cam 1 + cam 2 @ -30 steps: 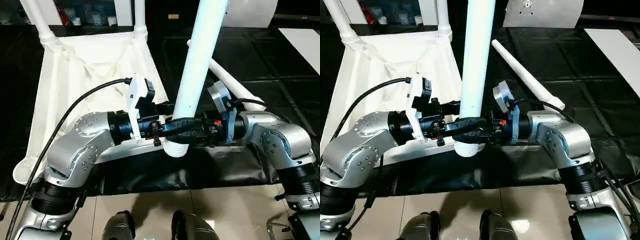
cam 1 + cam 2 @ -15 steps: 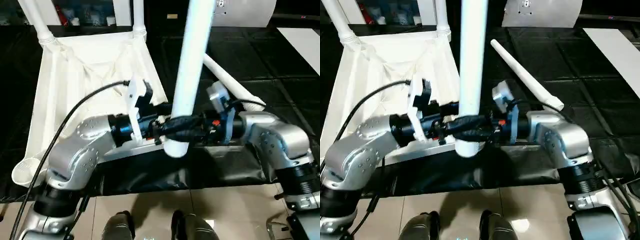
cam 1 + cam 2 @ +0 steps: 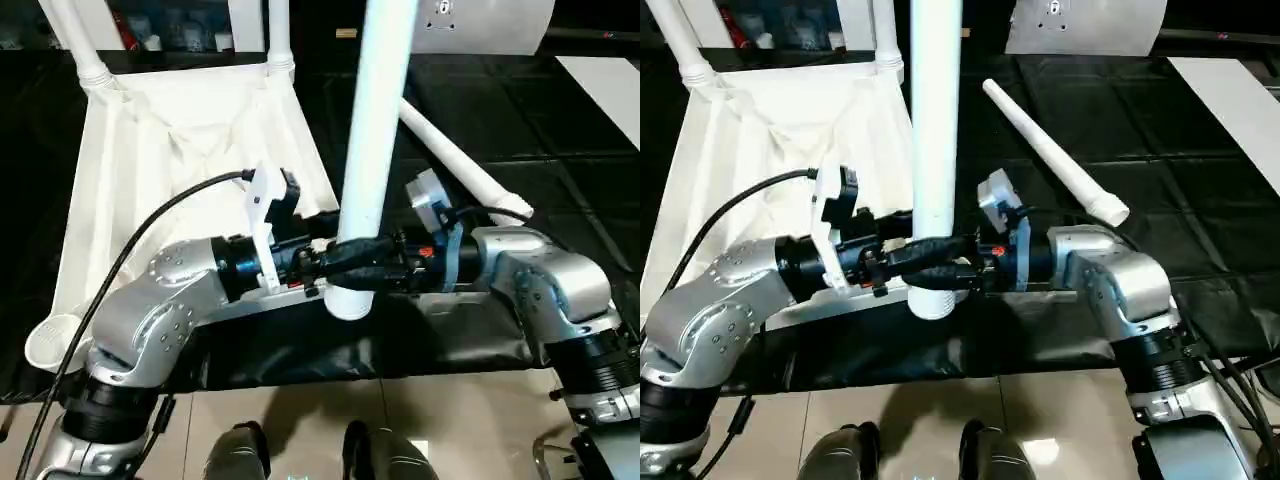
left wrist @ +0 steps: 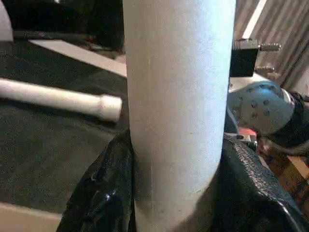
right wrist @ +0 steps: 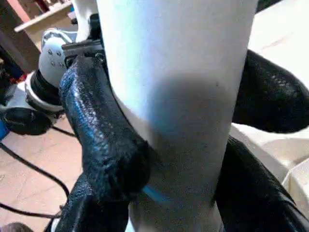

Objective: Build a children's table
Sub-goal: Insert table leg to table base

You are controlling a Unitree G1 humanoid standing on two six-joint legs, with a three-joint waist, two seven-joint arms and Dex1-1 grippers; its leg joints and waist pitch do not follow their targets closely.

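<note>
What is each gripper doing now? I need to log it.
Left gripper: closed on the upright white leg.
Right gripper: closed on the same leg.

Robot body: silver rounded forearm shells w/ small screw holes; black ribbed collars nr shoulders. Left gripper (image 3: 335, 262) & right gripper (image 3: 372, 264): black, textured fingers. White bracket w/ black camera block on left wrist; black cable loops from it. Grey disc housing, red/orange detail at right wrist.
</note>
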